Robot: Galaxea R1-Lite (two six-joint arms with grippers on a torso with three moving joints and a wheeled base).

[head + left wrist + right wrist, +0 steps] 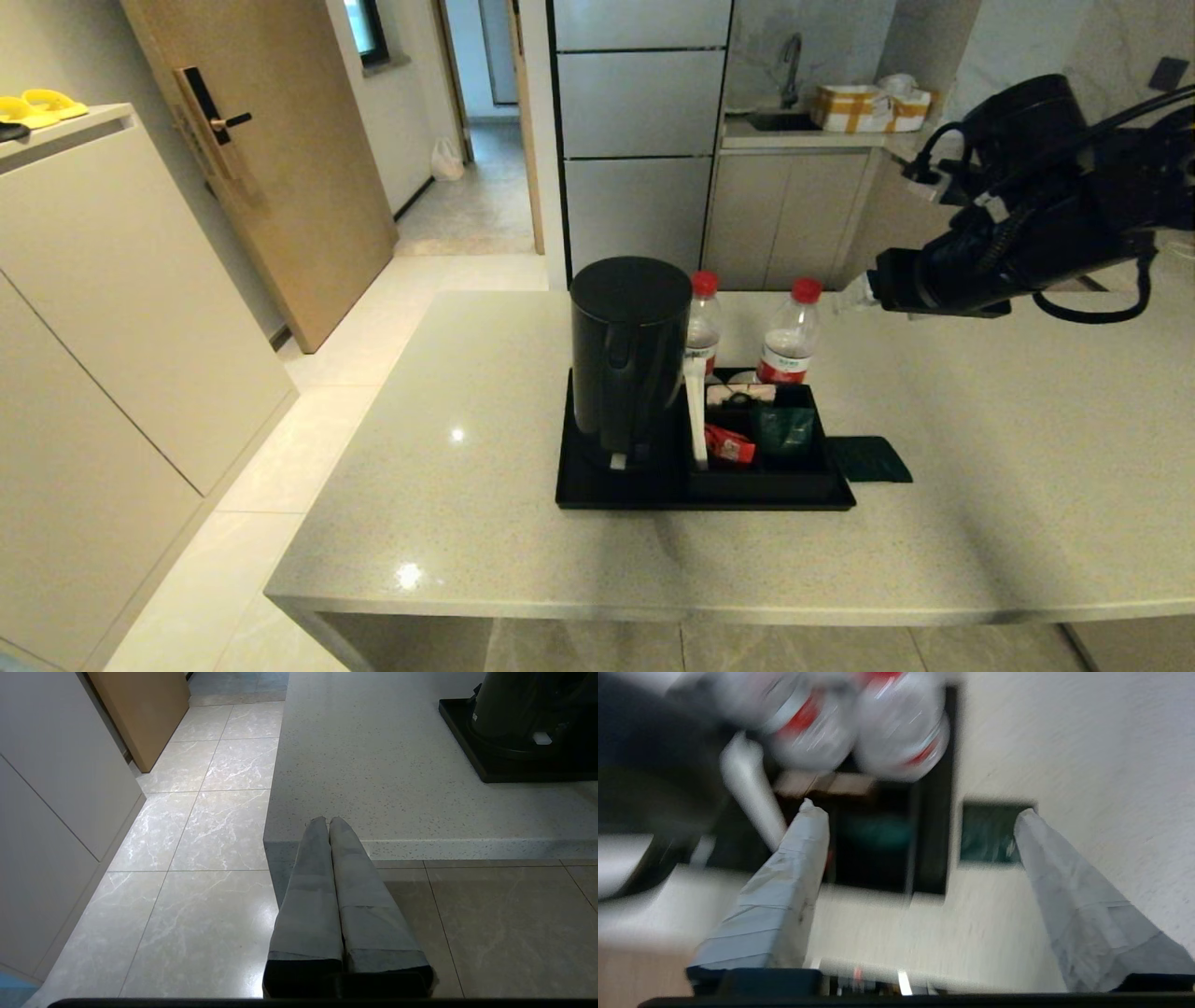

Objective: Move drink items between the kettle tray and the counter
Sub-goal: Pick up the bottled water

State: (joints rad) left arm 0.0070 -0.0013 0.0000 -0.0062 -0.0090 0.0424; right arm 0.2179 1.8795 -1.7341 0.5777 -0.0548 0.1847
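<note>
**A:** Where was the sachet (pixel 868 459) lying?

**B:** Flat on the counter (pixel 980 523), just beside the right edge of the tray (pixel 597 495), apparently touching it or nearly so. Its long sides ran roughly across the counter, parallel to the tray's front edge, face up.

**A:** How would it have handled?

**B:** Light, thin and floppy, I judged, and slick on that glossy stone. With no height to grab, a pinch across its short width at an edge, or sliding it first, looked the safest hold.

**A:** And the other drink things?

**B:** The kettle (pixel 627 355) stood upright on the left part of the tray, handle toward the robot. It was stiff and probably heavy, best taken by the handle. Two bottles (pixel 789 334) stood upright at the tray's far side, caps up. They were smooth and round, so a grip around the middle suited them.

**A:** The grippers?

**B:** The right gripper (pixel 915 812) hung high above the tray and sachet, fingers spread wide, holding nothing. The left gripper (pixel 329 823) sat low by the counter's near corner, well apart from the tray, fingers pressed together.
</note>
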